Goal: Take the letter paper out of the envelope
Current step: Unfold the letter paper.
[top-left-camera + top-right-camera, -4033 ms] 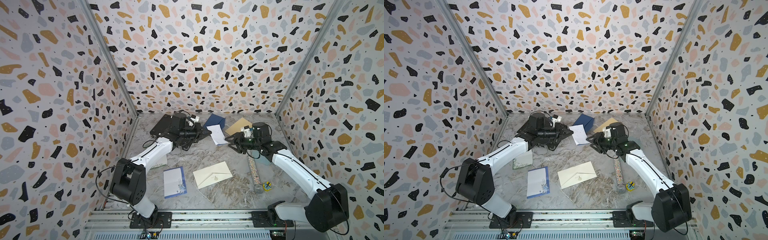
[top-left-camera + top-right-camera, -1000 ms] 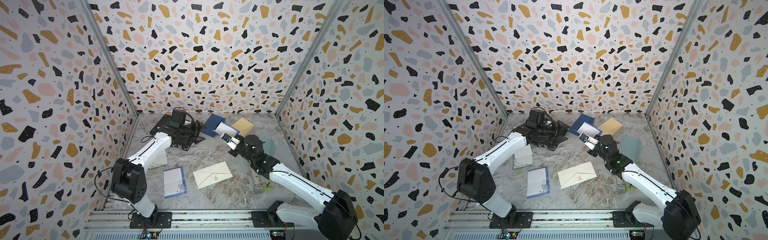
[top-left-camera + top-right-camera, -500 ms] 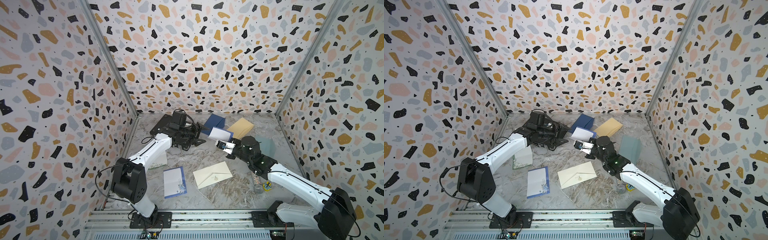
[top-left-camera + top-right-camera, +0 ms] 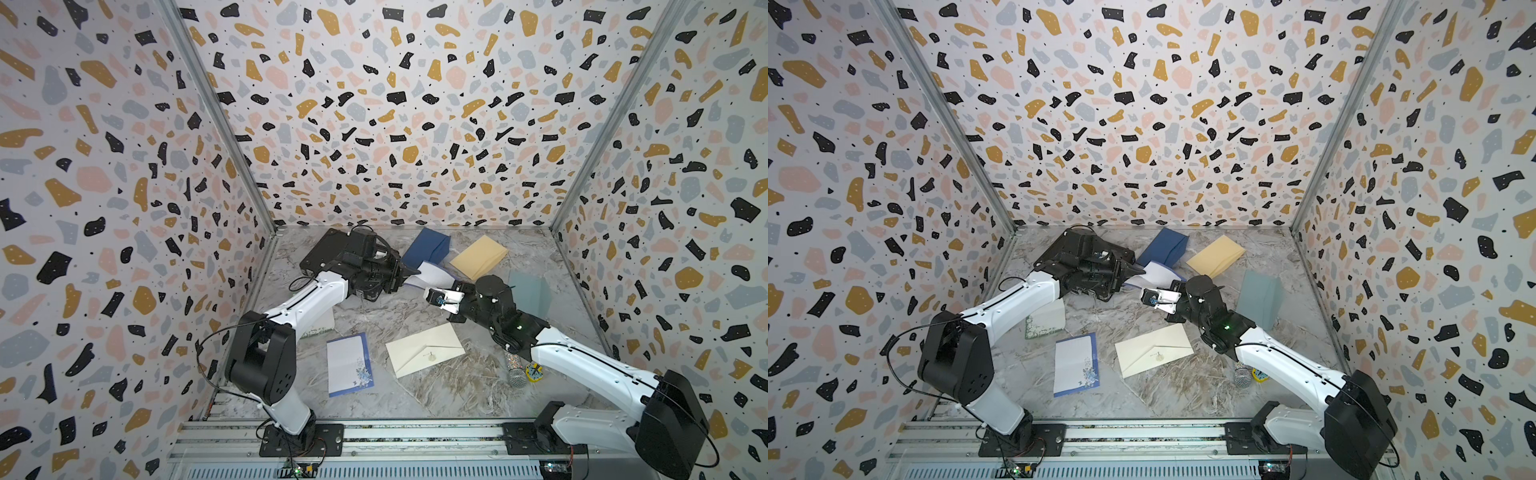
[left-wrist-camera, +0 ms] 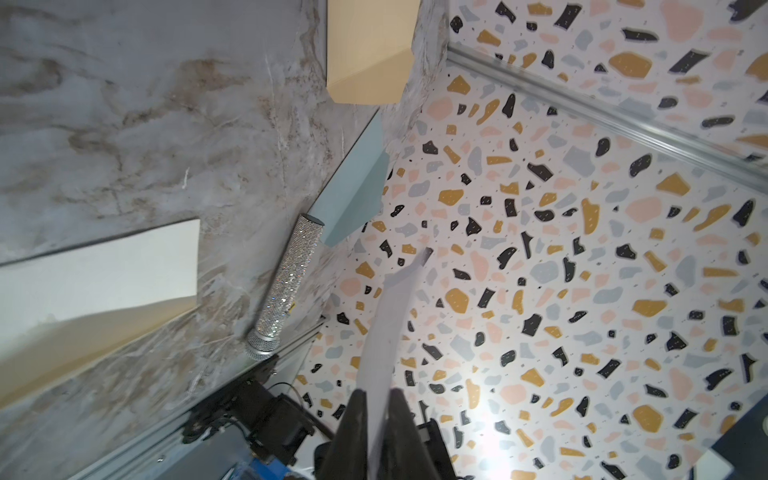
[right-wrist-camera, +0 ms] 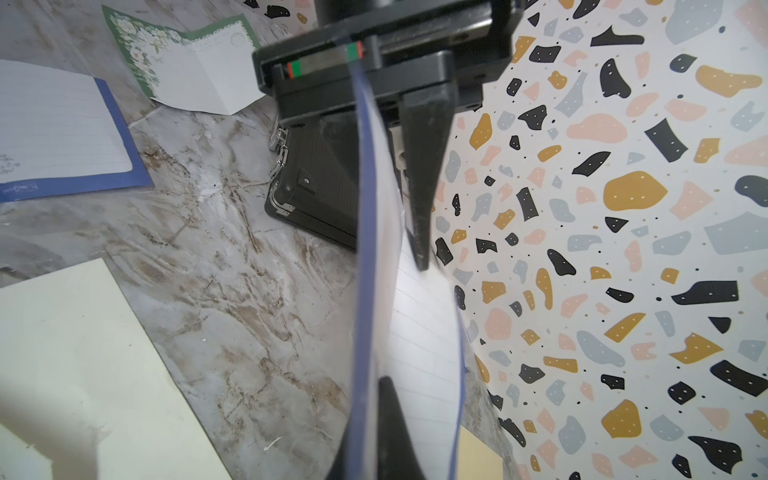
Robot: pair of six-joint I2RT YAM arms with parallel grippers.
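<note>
Letter paper [image 4: 432, 275] clamped by left fingers [image 5: 356, 424], right fingers [image 6: 390, 417].

You have the letter paper [image 4: 1160, 273] stretched between your 2 arms. The left gripper [image 4: 1139, 271] is clamped on the end nearer the black case [image 4: 1077, 249], and the right gripper [image 4: 1177, 284] is clamped on the opposite end. The sheet's far edge overlaps the navy envelope [image 4: 1165, 245] lying just behind it, so you cannot tell whether it is fully clear. Nearer you, 1 cream envelope [image 4: 1154, 351] and 1 blue-bordered sheet [image 4: 1075, 365] lie flat on the marble table [image 4: 1183, 395], just beside each other and well apart from both grippers.
</note>
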